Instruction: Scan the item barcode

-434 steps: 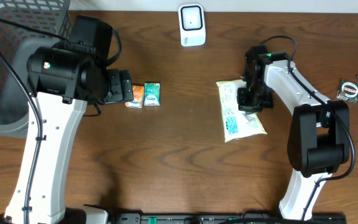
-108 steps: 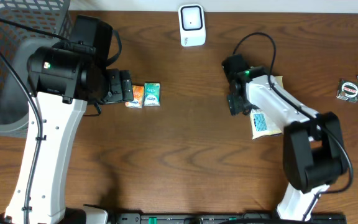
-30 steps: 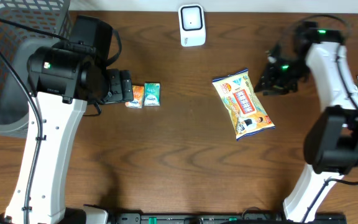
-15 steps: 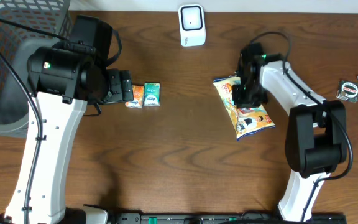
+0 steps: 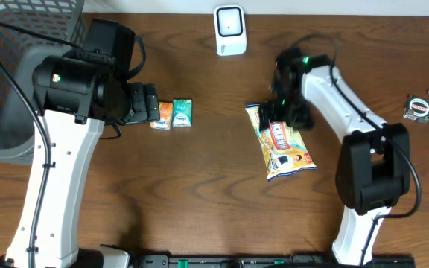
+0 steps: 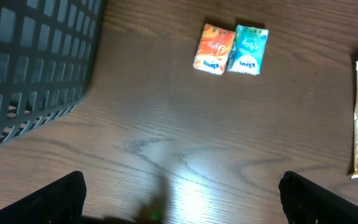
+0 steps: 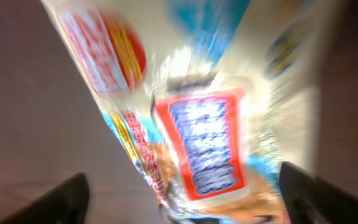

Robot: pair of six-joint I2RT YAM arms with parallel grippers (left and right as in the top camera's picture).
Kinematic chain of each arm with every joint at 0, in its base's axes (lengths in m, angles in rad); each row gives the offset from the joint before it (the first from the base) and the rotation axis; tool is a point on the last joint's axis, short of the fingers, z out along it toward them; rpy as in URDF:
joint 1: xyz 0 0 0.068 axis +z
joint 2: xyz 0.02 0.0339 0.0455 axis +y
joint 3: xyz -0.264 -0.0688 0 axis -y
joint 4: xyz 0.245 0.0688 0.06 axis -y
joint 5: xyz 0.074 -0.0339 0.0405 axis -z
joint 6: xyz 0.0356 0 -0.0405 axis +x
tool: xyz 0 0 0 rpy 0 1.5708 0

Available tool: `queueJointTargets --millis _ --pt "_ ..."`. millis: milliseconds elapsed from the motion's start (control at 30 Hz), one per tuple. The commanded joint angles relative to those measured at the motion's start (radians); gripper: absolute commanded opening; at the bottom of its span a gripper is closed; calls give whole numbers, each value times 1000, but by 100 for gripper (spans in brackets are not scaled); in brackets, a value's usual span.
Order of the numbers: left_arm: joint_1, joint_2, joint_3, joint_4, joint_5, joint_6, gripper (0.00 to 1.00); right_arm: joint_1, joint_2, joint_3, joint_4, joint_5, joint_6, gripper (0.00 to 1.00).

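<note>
Right end effector (image 5: 284, 110), fingers spread wide, hovers with the snack packet (image 5: 284, 146) just beneath: light, crinkly, slippery film, probably best pinched along an edge seam.

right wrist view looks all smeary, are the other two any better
Right wrist: the snack bag is heavily blurred, its print unreadable. Left wrist: sharp, with a bright glare patch on the table. Overhead: sharp except for the motion-blurred right gripper, and evenly lit.
</note>
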Motion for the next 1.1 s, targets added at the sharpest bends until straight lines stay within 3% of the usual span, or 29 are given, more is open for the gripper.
queueJointTargets --millis 0,100,333,533,767,800,833,967,1000,1033,1067 --pt "0 0 -3 -5 -5 -5 98 -26 -6 90 -2 174 8 99" --pt "0 0 -3 -4 -5 -5 98 -52 -3 82 3 198 -31 99" --pt "0 0 -3 -5 -5 -5 98 -108 -3 -48 96 40 -124 99" --pt "0 0 -3 -4 -5 -5 98 -132 -2 -204 274 -132 -127 99" --pt "0 0 -3 -5 -5 -5 98 -113 -2 -306 380 -161 -127 99" --pt "0 0 -3 -4 -5 -5 98 -105 -3 -317 389 -164 -127 94" --pt "0 0 -3 -5 -5 -5 98 -89 -2 -338 402 -163 -127 80" --pt "0 0 -3 -4 -5 -5 98 -66 -2 -382 441 -163 -115 46" --pt "0 0 -3 -5 -5 -5 98 -62 -2 -393 451 -163 -101 32" --pt "0 0 -3 -4 -5 -5 98 -60 -2 -401 461 -163 -88 8" --pt "0 0 -3 -5 -5 -5 98 -59 -2 -406 465 -163 -76 1"
